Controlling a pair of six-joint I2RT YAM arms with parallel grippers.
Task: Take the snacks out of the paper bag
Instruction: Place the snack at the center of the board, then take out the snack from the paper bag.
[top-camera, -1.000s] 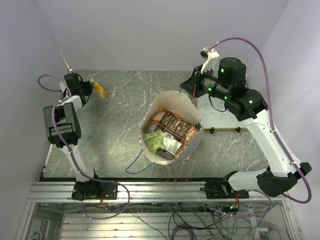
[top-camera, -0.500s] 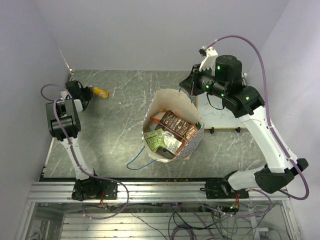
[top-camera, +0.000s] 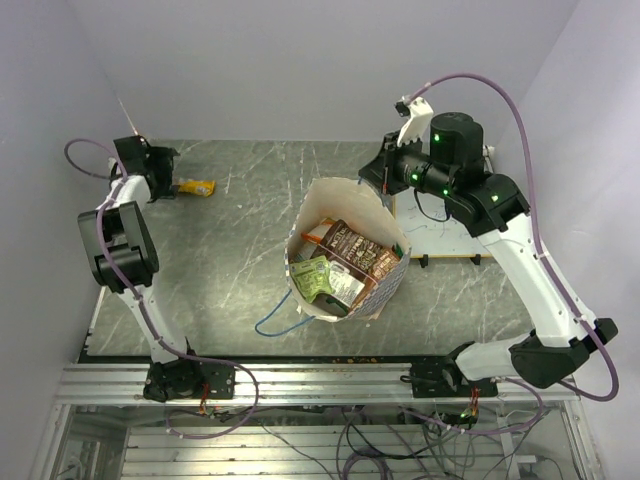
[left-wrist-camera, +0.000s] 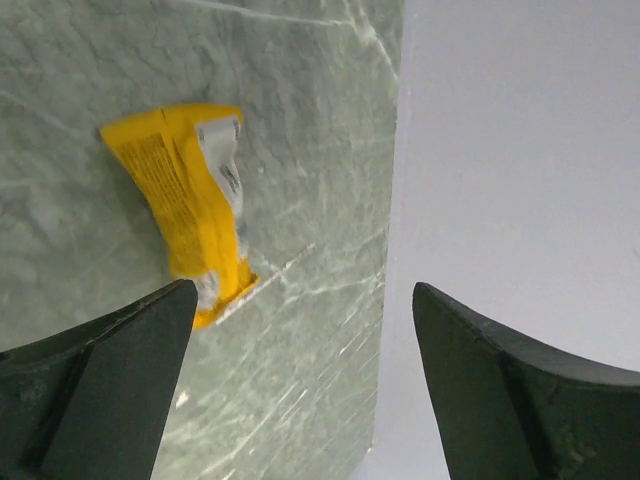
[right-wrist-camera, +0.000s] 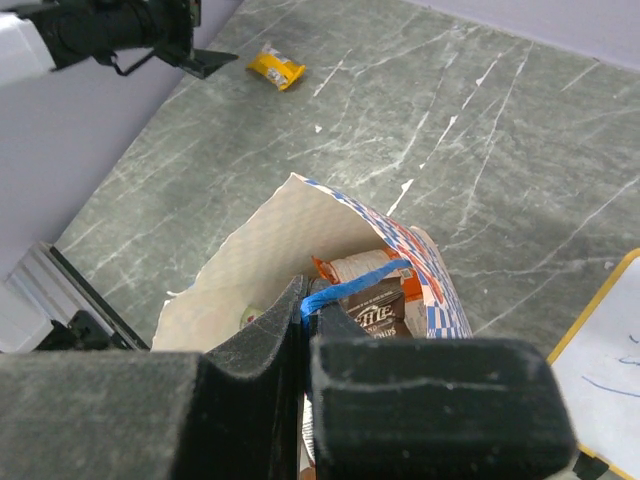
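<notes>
The cream paper bag (top-camera: 345, 255) with a blue-checked band stands mid-table, mouth open, with several snacks inside: a dark brown packet (top-camera: 357, 252), a green one (top-camera: 310, 280) and an orange one (right-wrist-camera: 355, 270). My right gripper (top-camera: 385, 188) is shut on the bag's blue cord handle (right-wrist-camera: 350, 285) above the far rim. A yellow packet (top-camera: 194, 186) lies on the table at the far left, also in the left wrist view (left-wrist-camera: 190, 205). My left gripper (left-wrist-camera: 300, 310) is open just beside the yellow packet, nothing between its fingers (left-wrist-camera: 120, 370).
A small whiteboard (top-camera: 440, 232) with a yellow frame lies to the right of the bag. The bag's other blue cord (top-camera: 275, 325) trails on the table in front. A pale wall (left-wrist-camera: 520, 150) borders the table close to the left gripper.
My left gripper opened and let go of the yellow packet, which now lies on the table; the arm drew back toward the far left corner. The right gripper keeps its hold.
</notes>
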